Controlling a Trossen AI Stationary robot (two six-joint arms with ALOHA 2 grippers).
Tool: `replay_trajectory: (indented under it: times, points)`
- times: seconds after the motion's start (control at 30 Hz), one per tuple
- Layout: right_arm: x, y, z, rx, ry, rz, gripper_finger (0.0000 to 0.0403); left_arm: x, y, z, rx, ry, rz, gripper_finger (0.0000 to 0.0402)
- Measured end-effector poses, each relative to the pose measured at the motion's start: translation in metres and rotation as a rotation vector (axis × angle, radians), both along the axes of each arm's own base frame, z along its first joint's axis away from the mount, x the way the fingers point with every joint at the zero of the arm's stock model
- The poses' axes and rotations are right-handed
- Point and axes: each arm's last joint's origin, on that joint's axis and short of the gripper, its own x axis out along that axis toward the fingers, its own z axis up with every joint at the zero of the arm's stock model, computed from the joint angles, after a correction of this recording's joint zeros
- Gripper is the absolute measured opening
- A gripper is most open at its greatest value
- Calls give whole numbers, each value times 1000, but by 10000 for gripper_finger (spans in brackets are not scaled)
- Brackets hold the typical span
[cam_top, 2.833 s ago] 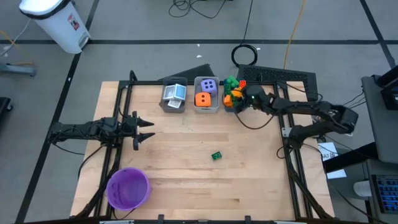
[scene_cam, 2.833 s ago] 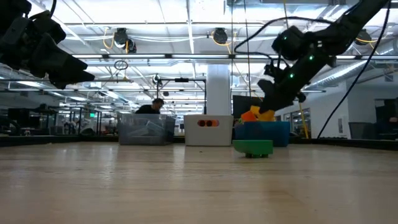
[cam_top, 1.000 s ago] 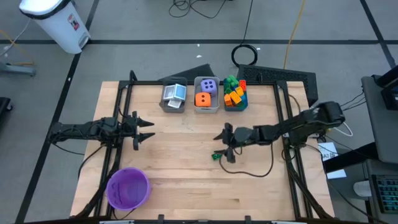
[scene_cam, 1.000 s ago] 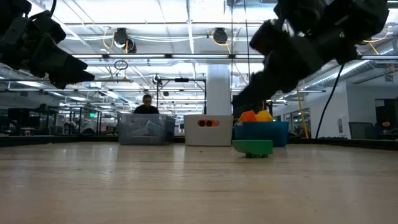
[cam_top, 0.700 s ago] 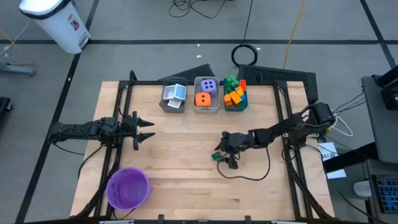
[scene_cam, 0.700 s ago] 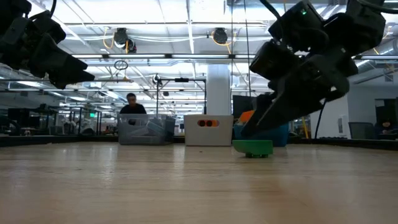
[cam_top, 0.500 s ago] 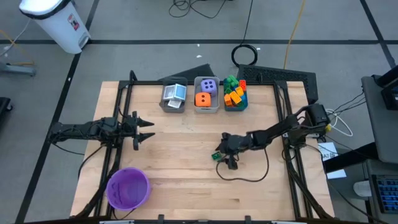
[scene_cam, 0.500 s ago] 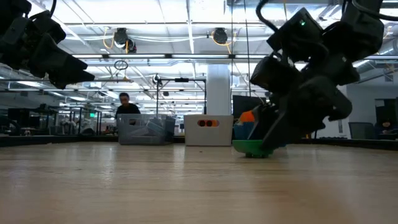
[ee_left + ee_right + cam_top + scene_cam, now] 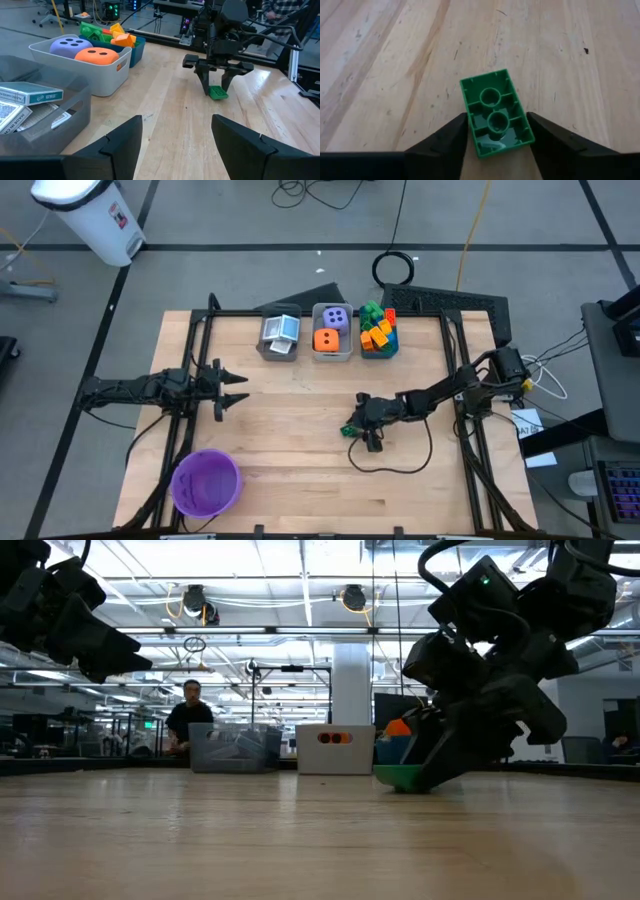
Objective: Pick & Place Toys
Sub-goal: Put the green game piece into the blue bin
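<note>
A small green building brick (image 9: 495, 112) lies upside down on the wood table, hollow side up, right of the table's middle (image 9: 348, 430). My right gripper (image 9: 497, 135) reaches in from the table's right, slants down and is shut on it; the left wrist view shows it farther off, with the brick (image 9: 218, 92) between its fingers. My left gripper (image 9: 235, 388) waits open above the table's left side. At the far edge are purple and orange dice (image 9: 332, 328), cards (image 9: 281, 330) and bricks (image 9: 377, 328), each kind in its own bin. My right gripper pinches the green brick's two long sides (image 9: 471, 131) between its two fingers, at the end nearer the gripper. The fingers slant down from the table's right and lie along the brick. The brick rests flat on the table, hollow side up.
Three bins stand in a row at the far edge: a clear one (image 9: 280, 338), a white one (image 9: 332, 352) and a blue one (image 9: 378, 350). A round purple bowl (image 9: 206, 481) sits at the near left corner. A cable (image 9: 400, 462) loops in the air beside my right arm.
My right gripper has come down toward the table, moved a long way toward the table's near edge and tipped further downward, so that its fingers now stand on either side of the green brick. The brick has stayed where it was.
</note>
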Motion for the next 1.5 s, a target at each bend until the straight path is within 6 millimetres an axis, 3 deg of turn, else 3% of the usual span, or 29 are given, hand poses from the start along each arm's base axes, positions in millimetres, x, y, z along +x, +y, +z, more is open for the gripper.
replay_trajectory:
  times: [0.17,0.3,0.5,0.67,0.8,0.93,1.07,1.3,1.5]
  points:
    - [0,0,2,-2,-7,2,142,0,0,0,0,0,0,246]
    - [0,-1,18,8,-68,-5,138,0,0,0,0,0,0,246]
    - [-8,-11,67,12,-251,-57,164,0,0,0,0,0,0,246]
    - [-23,-30,113,-32,-439,-180,151,0,0,0,0,0,0,246]
    - [-40,-50,144,-75,-570,-347,141,0,0,0,0,-1,0,246]
    - [-56,-74,162,-85,-646,-578,154,0,0,0,0,0,0,246]
    - [-67,-101,161,-145,-606,-760,163,0,0,0,0,0,0,246]
    - [-86,-158,141,-203,-425,-1018,145,0,0,0,0,0,0,246]
    - [-98,-201,123,-208,-350,-1106,155,0,0,0,0,0,0,246]
